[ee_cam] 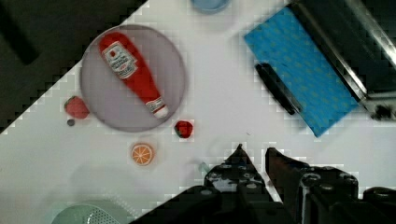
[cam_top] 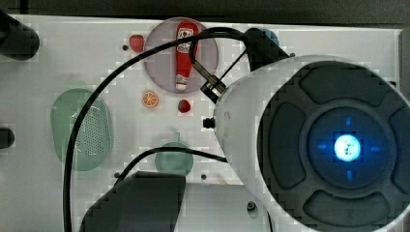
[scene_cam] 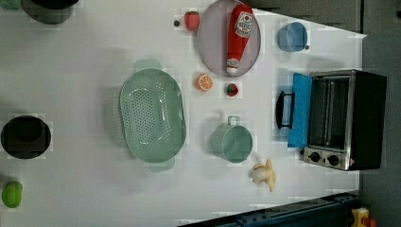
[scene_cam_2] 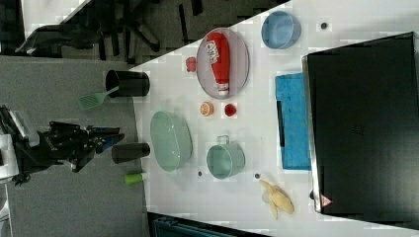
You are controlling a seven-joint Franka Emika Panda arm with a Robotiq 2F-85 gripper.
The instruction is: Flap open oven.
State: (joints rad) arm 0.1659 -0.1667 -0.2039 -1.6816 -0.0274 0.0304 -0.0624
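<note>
Fingers (ee_cam: 256,156) narrowly parted, holding nothing, above bare table (ee_cam: 224,93); oven (scene_cam: 347,120) door flapped down.

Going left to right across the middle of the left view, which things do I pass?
Black round cup → pale green perforated colander → orange slice → small red strawberry → black toaster oven, its blue glass door flapped open.

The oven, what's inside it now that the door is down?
Through the oven's open front in the left view, a wire rack crosses an otherwise bare-looking cavity. The blue door lies folded down. The deepest corners are too dark to tell.
</note>
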